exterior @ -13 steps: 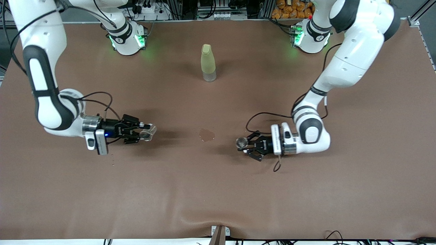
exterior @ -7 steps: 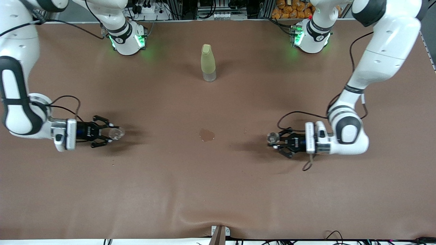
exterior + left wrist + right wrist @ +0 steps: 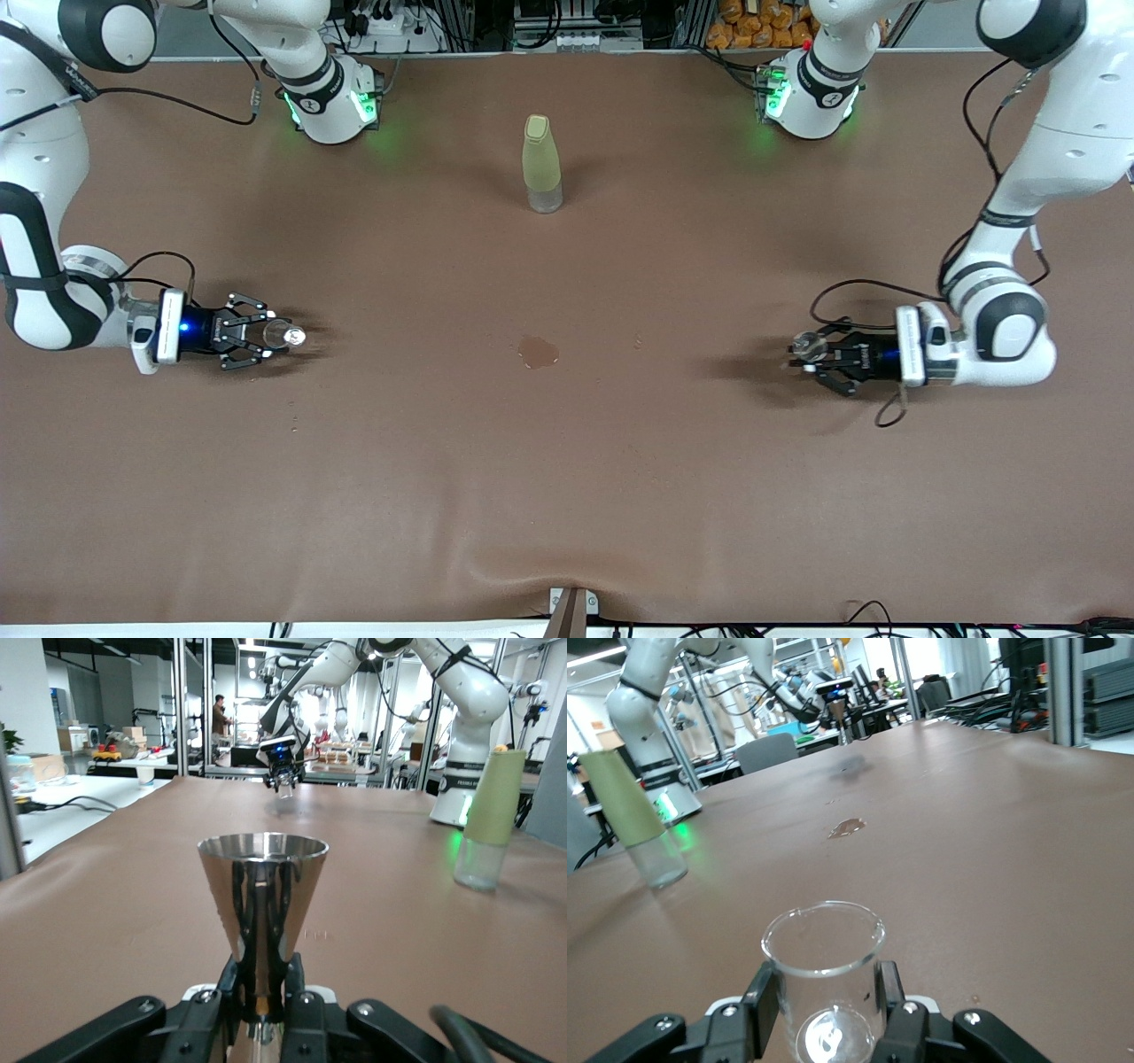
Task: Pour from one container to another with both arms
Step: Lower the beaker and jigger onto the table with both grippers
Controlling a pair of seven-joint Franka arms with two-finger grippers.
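Observation:
The tiny clear glass cup point(image 3: 289, 336) is upright and looks empty, low over the table at the right arm's end. My right gripper point(image 3: 273, 335) is shut on it. In the right wrist view the cup point(image 3: 824, 948) sits between the two fingers point(image 3: 764, 994) of the right gripper point(image 3: 824, 992). The shiny steel jigger point(image 3: 804, 346) is upright at the left arm's end, with my left gripper point(image 3: 811, 349) shut on it. The left wrist view shows the jigger point(image 3: 262, 886) pinched at its narrow waist by the left gripper point(image 3: 262, 981). Neither vessel touches the table.
A tall yellow-green bottle point(image 3: 541, 164) stands mid-table, nearer the robots' bases. A small wet puddle point(image 3: 538, 351) lies on the brown mat midway between the grippers, with a few droplets point(image 3: 638, 340) beside it. The bottle point(image 3: 633, 819) also shows in the right wrist view.
Both arms have swung apart from the middle toward their own ends of the table, each carrying its vessel. The cup has gone from tilted to upright.

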